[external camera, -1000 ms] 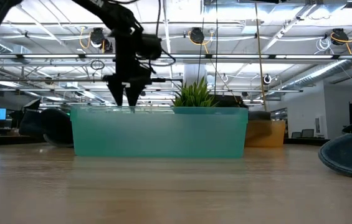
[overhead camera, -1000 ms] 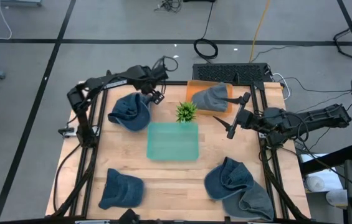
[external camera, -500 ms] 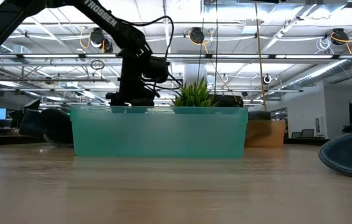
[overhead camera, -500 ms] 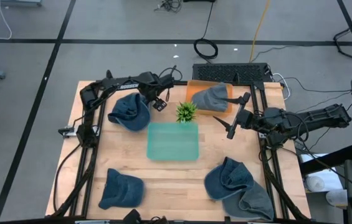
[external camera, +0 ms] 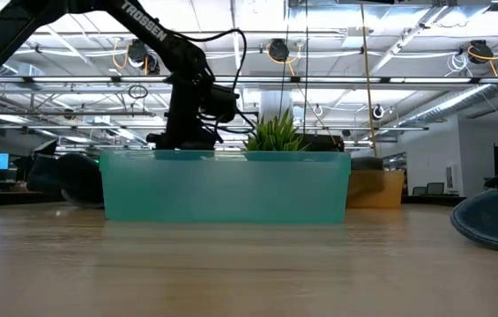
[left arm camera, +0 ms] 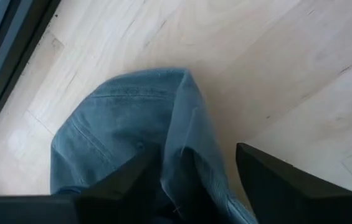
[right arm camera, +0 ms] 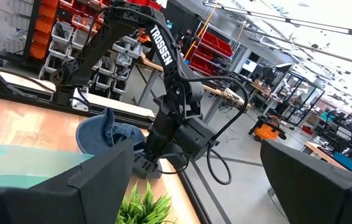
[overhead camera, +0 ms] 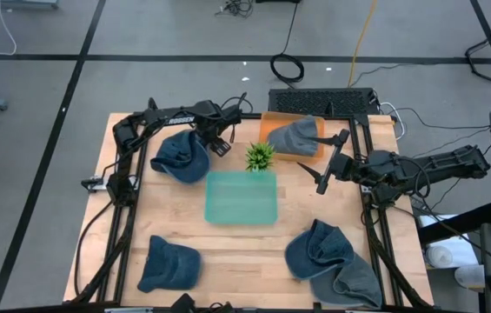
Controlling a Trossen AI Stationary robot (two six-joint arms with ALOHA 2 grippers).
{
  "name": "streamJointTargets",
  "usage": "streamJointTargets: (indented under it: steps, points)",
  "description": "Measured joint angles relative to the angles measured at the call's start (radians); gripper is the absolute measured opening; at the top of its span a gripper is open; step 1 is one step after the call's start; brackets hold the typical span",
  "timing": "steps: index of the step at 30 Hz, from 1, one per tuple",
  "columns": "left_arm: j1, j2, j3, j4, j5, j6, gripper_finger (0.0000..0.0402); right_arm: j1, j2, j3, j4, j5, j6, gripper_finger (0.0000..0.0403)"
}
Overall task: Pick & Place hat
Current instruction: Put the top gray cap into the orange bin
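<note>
left gripper [left arm camera: 191, 186] jaws astride hat [left arm camera: 132, 140] fold | not clamped

Light wooden table [overhead camera: 236, 239] with hats, bins and a plant on it.
A translucent green bin [overhead camera: 242, 197] sits mid-table, a small green plant [overhead camera: 260, 156] just behind it. An orange bin [overhead camera: 271, 127] at the far edge holds a grey hat [overhead camera: 296, 136]. Blue denim hats lie far left [overhead camera: 182, 157], near left [overhead camera: 168, 263] and near right [overhead camera: 318, 249], the last overlapping a grey hat [overhead camera: 350, 284].
</note>
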Motion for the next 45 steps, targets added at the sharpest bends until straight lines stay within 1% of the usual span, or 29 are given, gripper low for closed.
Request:
streamJointTargets:
  steps: [8, 13, 17, 19, 21, 23, 26, 41, 45]
  points:
    - [0.0, 0.0, 0.0, 0.001, 0.0, -0.006, 0.0128, 0.0, 0.0, 0.0, 0.0, 0.0, -0.001, 0.0339]
    - [0.001, 0.0, 0.0, 0.018, 0.005, -0.001, 0.0069, 0.0, 0.0, 0.0, 0.001, 0.0, -0.026, 0.0339]
    - [0.003, 0.0, 0.0, 0.045, 0.057, 0.035, 0.0017, 0.0, 0.0, 0.0, 0.001, 0.0, -0.022, 0.0339]
    - [0.003, 0.0, 0.0, 0.058, 0.089, 0.05, 0.0014, 0.0, 0.0, 0.0, 0.001, 0.0, -0.03, 0.0339]
    - [0.003, 0.0, 0.0, 0.07, 0.107, 0.054, 0.002, 0.0, 0.0, 0.0, 0.001, 0.0, -0.045, 0.0339]
    - [0.002, 0.0, 0.0, 0.08, 0.109, 0.055, 0.002, 0.0, 0.0, 0.0, 0.001, 0.0, -0.052, 0.0339]
    - [0.001, 0.0, 0.0, 0.087, 0.11, 0.063, 0.001, 0.0, 0.0, 0.0, 0.001, 0.0, -0.052, 0.0339]
    - [-0.008, 0.0, 0.0, 0.118, 0.102, 0.108, 0.001, 0.0, 0.0, 0.0, 0.0, 0.005, -0.041, 0.0339]
    - [-0.013, -0.02, 0.0, 0.129, 0.087, 0.13, 0.001, 0.0, 0.0, 0.0, 0.0, 0.004, -0.047, 0.0339]
